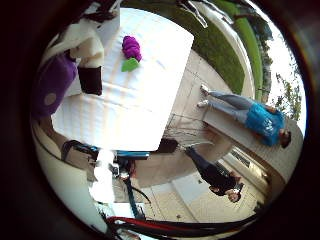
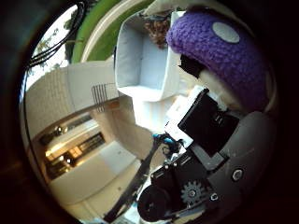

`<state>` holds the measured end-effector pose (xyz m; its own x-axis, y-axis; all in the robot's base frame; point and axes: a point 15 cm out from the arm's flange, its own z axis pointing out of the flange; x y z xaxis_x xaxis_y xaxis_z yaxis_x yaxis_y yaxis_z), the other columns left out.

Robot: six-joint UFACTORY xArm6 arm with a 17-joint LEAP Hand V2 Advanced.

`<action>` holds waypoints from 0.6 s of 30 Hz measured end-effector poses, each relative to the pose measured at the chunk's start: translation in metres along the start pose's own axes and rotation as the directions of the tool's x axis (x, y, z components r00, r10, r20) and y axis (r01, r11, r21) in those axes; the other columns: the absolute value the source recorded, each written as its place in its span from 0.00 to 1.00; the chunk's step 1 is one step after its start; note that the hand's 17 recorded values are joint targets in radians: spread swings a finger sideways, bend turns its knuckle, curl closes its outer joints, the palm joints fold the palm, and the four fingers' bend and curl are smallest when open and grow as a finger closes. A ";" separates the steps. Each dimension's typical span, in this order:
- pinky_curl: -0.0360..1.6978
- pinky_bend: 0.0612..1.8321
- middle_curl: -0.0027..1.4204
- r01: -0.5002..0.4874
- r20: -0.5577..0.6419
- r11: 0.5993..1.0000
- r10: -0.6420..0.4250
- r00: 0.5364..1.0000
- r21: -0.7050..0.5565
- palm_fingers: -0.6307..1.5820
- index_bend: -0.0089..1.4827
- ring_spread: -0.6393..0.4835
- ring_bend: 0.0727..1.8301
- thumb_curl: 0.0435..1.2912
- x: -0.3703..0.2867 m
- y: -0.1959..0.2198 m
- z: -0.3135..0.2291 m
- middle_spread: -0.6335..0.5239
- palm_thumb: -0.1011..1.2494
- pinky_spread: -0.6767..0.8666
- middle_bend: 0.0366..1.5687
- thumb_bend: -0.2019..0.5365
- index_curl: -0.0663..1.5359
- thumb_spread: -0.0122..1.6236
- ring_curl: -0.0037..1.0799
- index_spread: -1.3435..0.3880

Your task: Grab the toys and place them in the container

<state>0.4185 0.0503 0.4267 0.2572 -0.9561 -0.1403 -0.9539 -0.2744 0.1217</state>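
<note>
A purple plush toy (image 2: 219, 51) with a pale round spot fills the space next to my palm. My right hand (image 2: 205, 126) has its white and black fingers (image 1: 90, 62) curled against it. The toy is lifted off the white table (image 1: 125, 110). A second toy, a purple bunch with a green leaf (image 1: 131, 52), lies on the table farther out. The pale open container (image 2: 140, 65) sits close by, below the held toy, with something brown (image 2: 156, 28) showing in its far corner.
The table's edge (image 1: 165, 120) drops to a paved yard (image 1: 200, 90) with a strip of grass (image 1: 220, 50) beyond. A building front (image 2: 70, 140) stands behind the container. The arm's dark geared body (image 2: 191, 191) fills one side.
</note>
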 end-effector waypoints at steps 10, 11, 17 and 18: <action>0.48 0.81 0.73 0.048 -0.022 0.977 -0.044 0.999 0.208 0.72 0.55 0.48 0.77 0.43 -0.092 -0.104 0.022 0.35 0.82 0.54 0.72 0.25 0.04 0.73 0.72 0.21; 0.48 0.81 0.74 0.045 -0.021 0.976 -0.042 0.999 0.214 0.72 0.56 0.48 0.77 0.43 -0.099 -0.112 0.029 0.35 0.82 0.54 0.72 0.25 0.04 0.73 0.72 0.21; 0.50 0.80 0.75 -0.013 -0.009 0.971 0.015 1.000 0.240 0.71 0.62 0.48 0.78 0.43 -0.102 -0.159 0.067 0.35 0.76 0.53 0.72 0.23 0.03 0.72 0.73 0.20; 0.50 0.79 0.75 -0.021 -0.008 0.969 0.024 1.000 0.248 0.71 0.64 0.48 0.78 0.43 -0.100 -0.165 0.071 0.35 0.75 0.53 0.72 0.23 0.04 0.72 0.72 0.21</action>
<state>0.5396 0.1981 0.3506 0.2358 -0.9631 -0.1300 -0.9677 -0.2204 -0.1227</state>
